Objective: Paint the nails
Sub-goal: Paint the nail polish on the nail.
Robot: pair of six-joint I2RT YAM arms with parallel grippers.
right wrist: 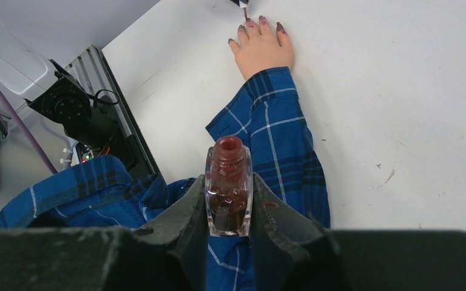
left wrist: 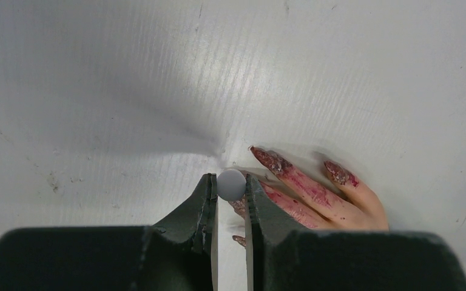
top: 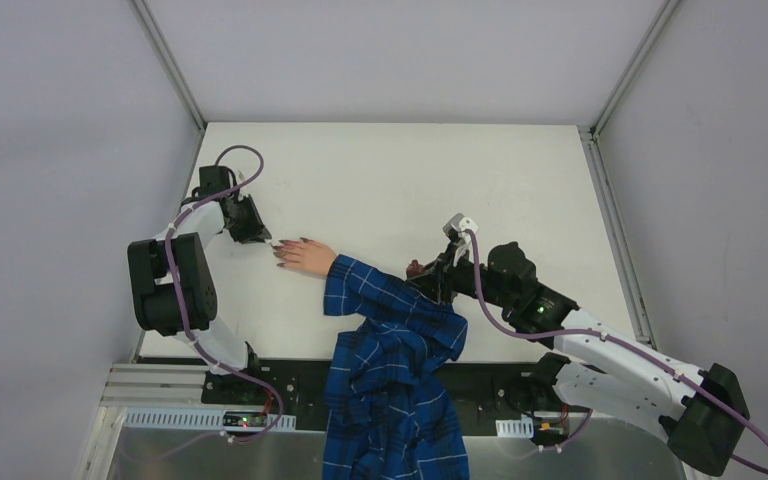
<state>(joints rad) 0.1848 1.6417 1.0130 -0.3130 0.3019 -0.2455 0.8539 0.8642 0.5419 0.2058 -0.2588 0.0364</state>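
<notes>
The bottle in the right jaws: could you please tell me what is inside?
Dark red polish shows through the bottle, up to its open neck. The jaws of the right gripper cover its sides.

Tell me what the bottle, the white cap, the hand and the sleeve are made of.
The polish bottle is probably clear glass: glossy see-through walls with dark red polish inside. The brush cap looks like smooth matte white plastic. The hand is matte rubber or plastic, pink with dark red smears on the fingers; I can't tell which. The sleeve is soft woven cloth, blue plaid and creased.
</notes>
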